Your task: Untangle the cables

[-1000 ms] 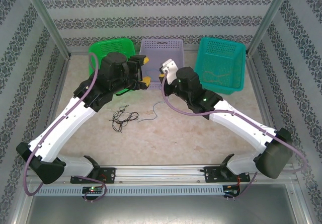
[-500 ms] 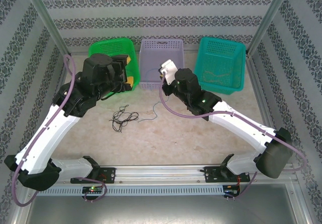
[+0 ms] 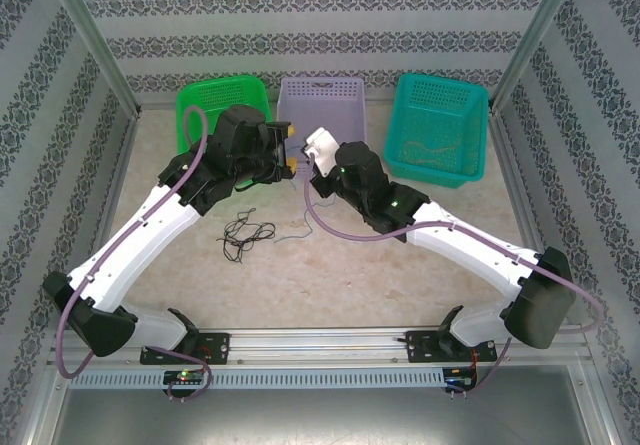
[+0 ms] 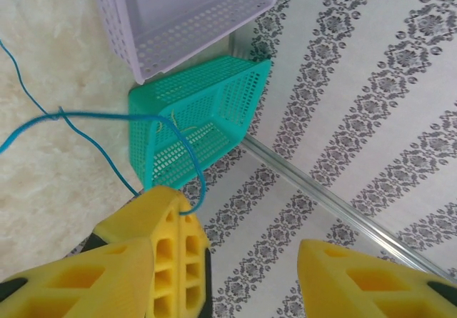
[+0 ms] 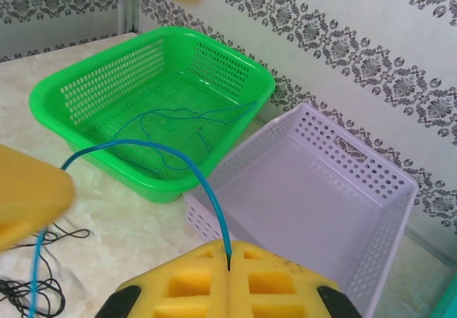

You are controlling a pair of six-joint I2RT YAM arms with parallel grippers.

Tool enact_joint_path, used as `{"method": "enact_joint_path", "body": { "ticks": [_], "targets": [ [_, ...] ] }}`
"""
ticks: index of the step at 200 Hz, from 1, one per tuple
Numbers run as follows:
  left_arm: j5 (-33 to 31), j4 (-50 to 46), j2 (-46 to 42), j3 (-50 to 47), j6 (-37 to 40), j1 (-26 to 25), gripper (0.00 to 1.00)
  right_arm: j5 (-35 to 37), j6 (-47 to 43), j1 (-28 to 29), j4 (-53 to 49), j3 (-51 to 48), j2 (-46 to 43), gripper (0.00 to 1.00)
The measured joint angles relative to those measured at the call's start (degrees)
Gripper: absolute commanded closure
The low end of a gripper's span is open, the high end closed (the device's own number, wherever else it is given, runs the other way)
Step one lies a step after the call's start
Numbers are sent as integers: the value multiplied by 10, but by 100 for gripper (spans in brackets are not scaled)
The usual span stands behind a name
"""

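A thin blue cable arcs out of my right gripper, which is shut on its end in front of the lavender basket. The same blue cable runs past my left gripper. Those jaws stand open with a wide gap and nothing between them. From above, the left gripper and the right gripper are close together at the lavender basket's front. A tangle of black cables lies on the table below them.
The green basket at the back left holds a blue cable. In the teal basket at the back right lies a tan cable. The lavender basket stands between them. Patterned walls and metal posts close in the table.
My left arm swung out to the left, then came back right to the lavender basket, and its jaws narrowed somewhat. The right gripper shifted slightly left, still shut on the blue cable.
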Motion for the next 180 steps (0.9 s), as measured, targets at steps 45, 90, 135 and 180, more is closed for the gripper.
{"method": "enact_joint_path", "body": {
  "ticks": [45, 90, 135, 180],
  "targets": [
    [21, 16, 2, -45, -2, 8, 64, -15, 18, 15, 1, -7, -2, 100],
    [38, 28, 9, -64, 11, 27, 73, -25, 34, 33, -3, -16, -6, 100],
    [52, 29, 9, -64, 51, 42, 100, -27, 39, 33, -5, -20, -26, 100],
    [93, 28, 30, -21, 190, 61, 100, -40, 64, 33, 0, -19, -33, 82]
  ]
}}
